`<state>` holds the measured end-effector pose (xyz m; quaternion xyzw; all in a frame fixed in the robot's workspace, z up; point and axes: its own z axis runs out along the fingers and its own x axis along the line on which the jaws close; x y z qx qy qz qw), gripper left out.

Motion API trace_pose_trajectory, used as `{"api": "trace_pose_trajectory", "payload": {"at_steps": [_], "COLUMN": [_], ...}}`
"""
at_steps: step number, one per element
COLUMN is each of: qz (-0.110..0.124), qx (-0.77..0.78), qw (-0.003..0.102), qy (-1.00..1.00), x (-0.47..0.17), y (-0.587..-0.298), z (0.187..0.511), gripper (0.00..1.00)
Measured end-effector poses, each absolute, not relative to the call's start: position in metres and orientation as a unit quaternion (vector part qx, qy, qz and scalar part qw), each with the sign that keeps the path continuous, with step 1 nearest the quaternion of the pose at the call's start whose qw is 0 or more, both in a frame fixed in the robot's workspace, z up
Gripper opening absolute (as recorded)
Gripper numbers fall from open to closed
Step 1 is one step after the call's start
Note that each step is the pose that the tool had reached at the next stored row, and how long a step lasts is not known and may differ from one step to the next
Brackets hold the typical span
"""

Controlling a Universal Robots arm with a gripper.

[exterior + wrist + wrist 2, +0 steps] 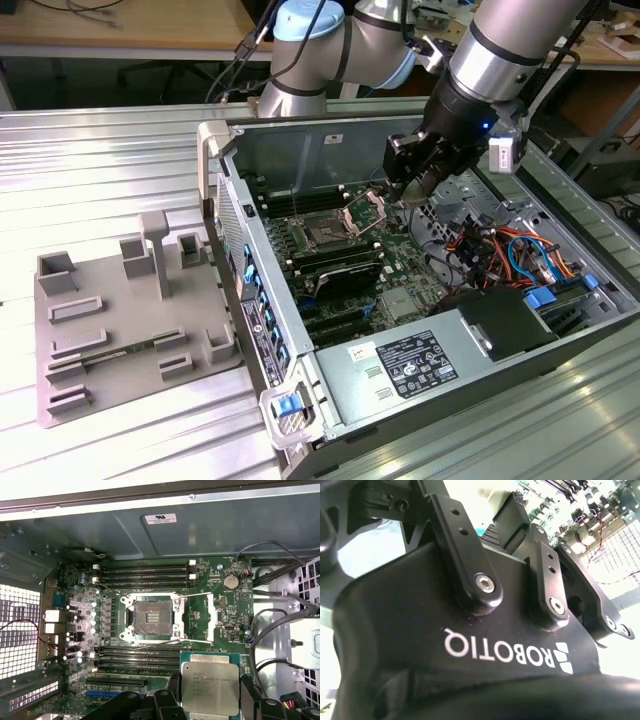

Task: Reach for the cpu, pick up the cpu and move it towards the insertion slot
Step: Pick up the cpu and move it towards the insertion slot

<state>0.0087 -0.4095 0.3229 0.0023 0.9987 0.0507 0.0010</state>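
Note:
The cpu, a flat square chip with a shiny silver top, hangs over the motherboard between two black fingers. My gripper is shut on its two opposite edges. The insertion slot has a dark centre and a silver frame, and its hinged bracket is swung open beside it. The chip hangs a short way off the slot, past the ends of the memory slots. In the exterior view my gripper hovers inside the open case, toward that view's right of the slot. The second wrist view shows the gripper body close up.
Long black memory slots flank the socket on both sides. Loose cables and a power supply fill the case toward the exterior view's right. A grey fixture tray lies on the metal table at the exterior view's left. The case wall stands behind the board.

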Motion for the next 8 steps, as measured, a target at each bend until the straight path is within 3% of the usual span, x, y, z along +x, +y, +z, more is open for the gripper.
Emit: {"api": "trace_pose_trajectory", "payload": {"at_steps": [8], "qz": [0.051], "qx": [0.002], "qw": [0.001], "qy": [0.999], "x": [0.006], "y": [-0.398], "z": [0.322], "gripper": [0.55]}}
